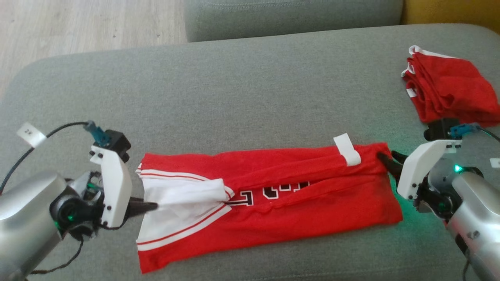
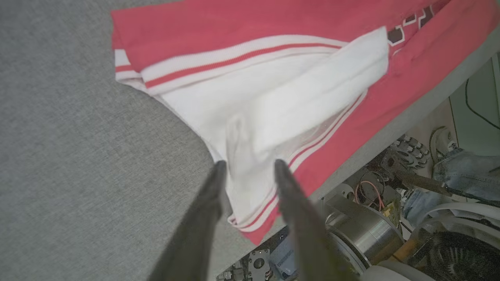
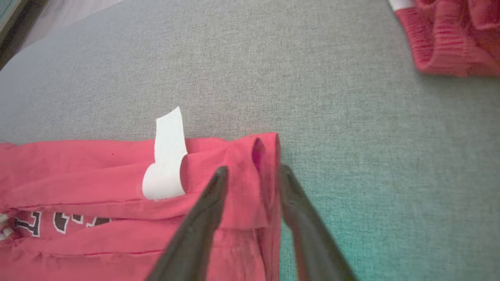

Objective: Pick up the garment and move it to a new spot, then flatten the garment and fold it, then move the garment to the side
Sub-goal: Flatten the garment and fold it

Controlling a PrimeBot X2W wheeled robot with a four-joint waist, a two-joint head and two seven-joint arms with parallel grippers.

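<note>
The garment [image 1: 293, 203], a red jersey with white striped trim and dark lettering, lies folded into a long band on the grey cushion [image 1: 250, 97]. My left gripper [image 1: 150, 206] is at its left end. In the left wrist view the left gripper [image 2: 248, 166] has its fingers parted, with the garment's [image 2: 273, 101] white cloth lying loose between them. My right gripper [image 1: 386, 158] is at the band's far right corner. In the right wrist view the right gripper [image 3: 252, 169] straddles the garment's [image 3: 97, 175] red hem, fingers apart. A white tag [image 1: 347, 149] sticks up near that corner.
A second red garment [image 1: 449, 89] lies folded on the cushion at the far right, behind my right arm. Wooden floor [image 1: 78, 23] shows beyond the cushion's far left edge. Another grey cushion [image 1: 293, 15] stands at the back. The garment's near edge lies close to the cushion's front edge.
</note>
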